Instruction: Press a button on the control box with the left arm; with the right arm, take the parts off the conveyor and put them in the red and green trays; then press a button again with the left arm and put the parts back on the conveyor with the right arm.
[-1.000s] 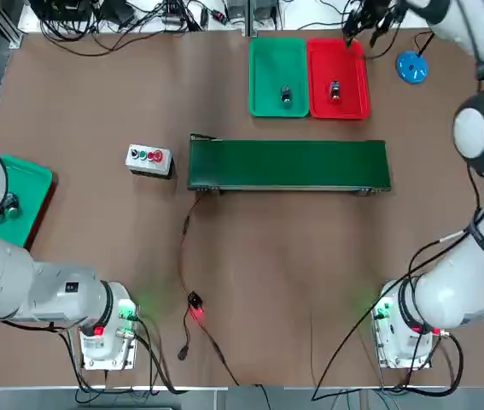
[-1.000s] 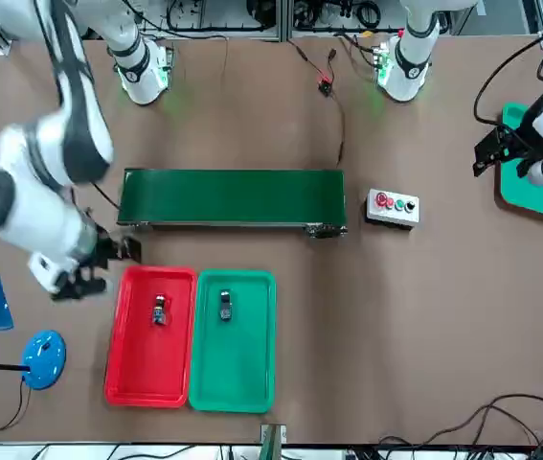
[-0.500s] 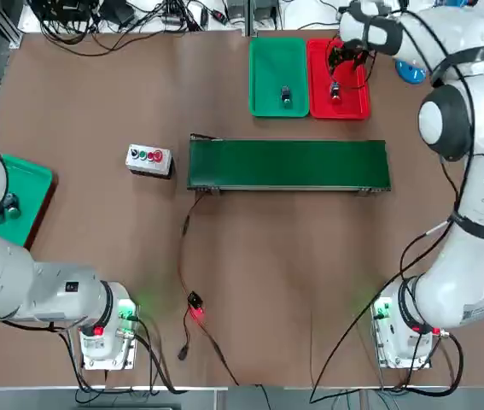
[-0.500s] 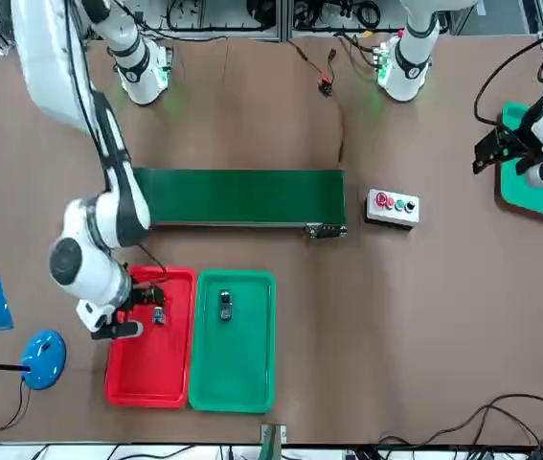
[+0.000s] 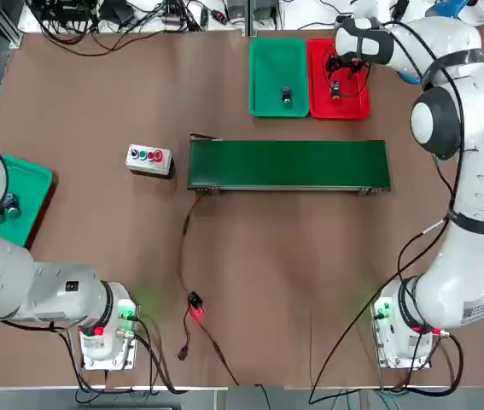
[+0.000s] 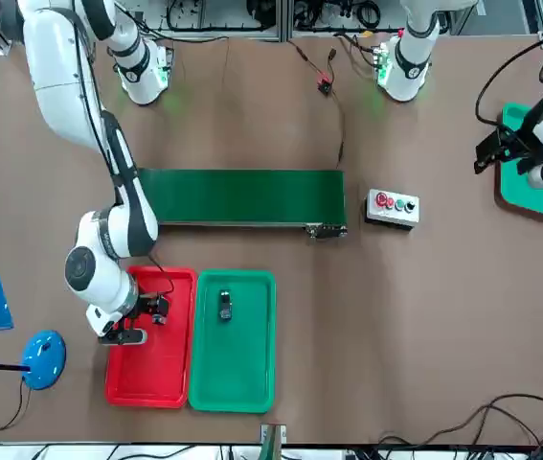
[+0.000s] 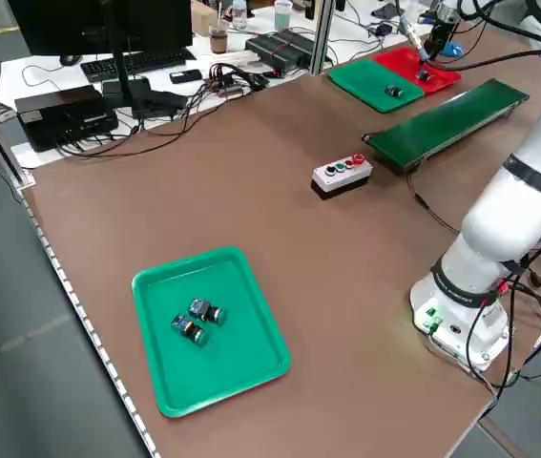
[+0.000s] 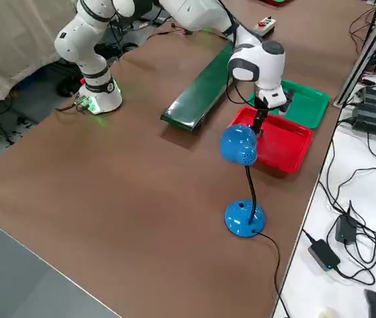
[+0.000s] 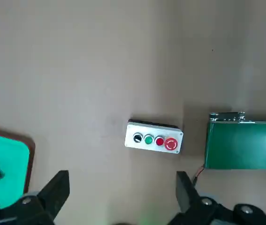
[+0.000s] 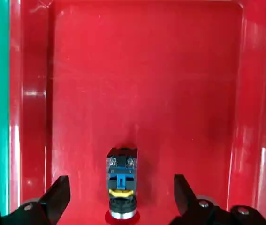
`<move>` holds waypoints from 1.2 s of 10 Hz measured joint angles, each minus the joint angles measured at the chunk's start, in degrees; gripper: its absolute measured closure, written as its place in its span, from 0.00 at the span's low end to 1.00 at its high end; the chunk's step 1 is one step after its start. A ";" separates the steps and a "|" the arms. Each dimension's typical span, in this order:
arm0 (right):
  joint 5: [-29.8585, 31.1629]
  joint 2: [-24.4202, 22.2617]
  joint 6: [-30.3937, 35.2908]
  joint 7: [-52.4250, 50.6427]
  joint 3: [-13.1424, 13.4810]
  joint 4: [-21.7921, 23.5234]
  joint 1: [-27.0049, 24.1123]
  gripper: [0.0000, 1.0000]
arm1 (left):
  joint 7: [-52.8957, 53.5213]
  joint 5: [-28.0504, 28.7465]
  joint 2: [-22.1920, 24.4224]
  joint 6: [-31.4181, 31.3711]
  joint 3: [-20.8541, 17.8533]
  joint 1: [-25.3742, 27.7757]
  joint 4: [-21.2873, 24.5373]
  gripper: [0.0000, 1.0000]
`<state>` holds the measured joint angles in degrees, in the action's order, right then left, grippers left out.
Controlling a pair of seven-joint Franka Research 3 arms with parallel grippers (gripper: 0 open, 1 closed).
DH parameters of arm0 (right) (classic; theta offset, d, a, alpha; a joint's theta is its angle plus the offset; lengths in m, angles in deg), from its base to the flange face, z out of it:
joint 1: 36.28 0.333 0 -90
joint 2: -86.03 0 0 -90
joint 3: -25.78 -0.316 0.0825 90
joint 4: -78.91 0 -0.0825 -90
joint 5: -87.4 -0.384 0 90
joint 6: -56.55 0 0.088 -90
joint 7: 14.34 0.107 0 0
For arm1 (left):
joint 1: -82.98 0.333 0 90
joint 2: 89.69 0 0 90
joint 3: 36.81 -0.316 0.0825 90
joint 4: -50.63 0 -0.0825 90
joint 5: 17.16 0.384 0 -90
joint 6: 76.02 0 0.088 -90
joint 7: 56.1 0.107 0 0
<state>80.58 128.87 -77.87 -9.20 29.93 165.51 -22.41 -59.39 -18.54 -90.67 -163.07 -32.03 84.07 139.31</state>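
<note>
Over the red tray (image 5: 352, 101), at 1 o'clock on the bench (image 5: 96, 94): right end effector (image 10: 118, 206) lowered with fingers (image 10: 57, 194) spread wide either side of a small part (image 10: 121, 180), not clamped on it. At 12 o'clock, just beside, green tray (image 5: 267, 60) with a second part (image 5: 285, 94). At centre, bare green conveyor (image 5: 288, 164); to its 9 o'clock, control box (image 5: 148, 159). Left end effector (image 9: 122, 199) high above the box, wide, holding nothing.
</note>
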 joint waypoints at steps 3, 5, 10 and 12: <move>-0.01 2.20 -2.71 0.01 -0.11 -0.03 0.34 0.06 | 0.29 0.00 0.00 0.00 0.03 0.37 0.00 0.00; -0.01 2.89 -3.03 0.01 -0.15 -0.04 0.95 0.17 | 0.30 0.00 0.00 0.00 0.05 0.37 0.00 0.00; -0.01 2.89 -2.96 0.00 -0.13 -0.21 1.29 0.66 | 0.83 0.00 0.00 0.00 0.02 0.90 0.00 0.00; 0.00 2.84 -0.53 0.00 -0.06 -0.76 1.29 0.67 | 2.11 0.00 0.00 0.00 0.02 1.82 0.00 0.00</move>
<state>80.58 131.72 -78.40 -9.20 29.86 164.75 -21.11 -57.27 -18.54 -90.67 -163.06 -32.02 85.88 139.30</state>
